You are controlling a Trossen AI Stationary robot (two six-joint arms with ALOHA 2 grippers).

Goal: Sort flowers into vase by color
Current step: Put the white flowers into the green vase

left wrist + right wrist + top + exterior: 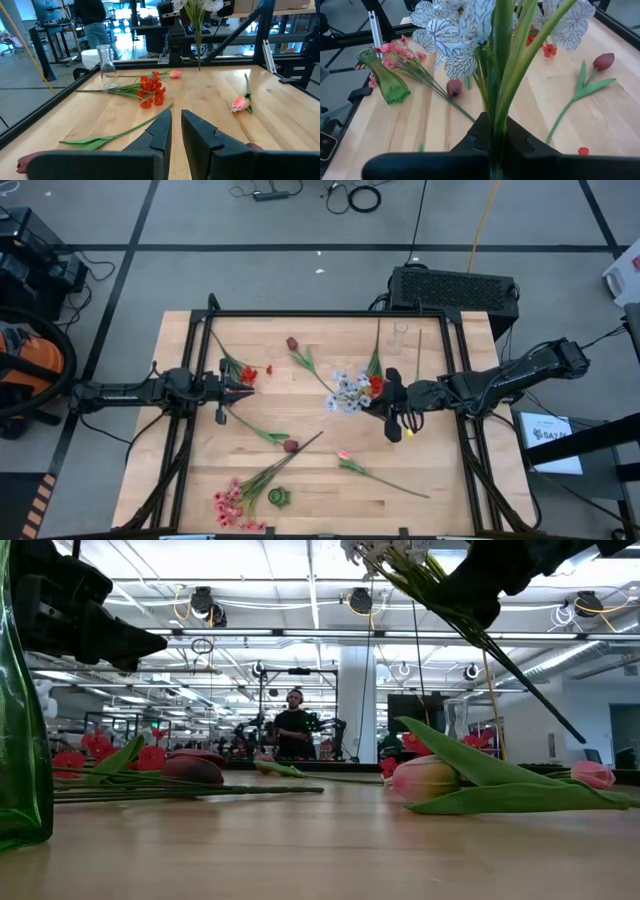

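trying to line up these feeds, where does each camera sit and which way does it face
High view: overhead, straight down on the table; both arms show.
Low view: at tabletop height, level across into the room; arms enter from above.
Left wrist view: on the left arm, past the left gripper toward the clear bottle.
Right wrist view: on the right arm, past the right gripper clamping white flowers.
Shared: green vase, also in the high view.

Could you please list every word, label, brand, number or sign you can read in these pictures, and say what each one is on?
White box beside the table's right edge, high view: a dark printed label, too small and blurred to read.
Green vase, clear bottle, flowers, wooden table, both arms: no readable text.
Room behind in the low view and the left wrist view: no legible signs.
So nothing here can be quoted.
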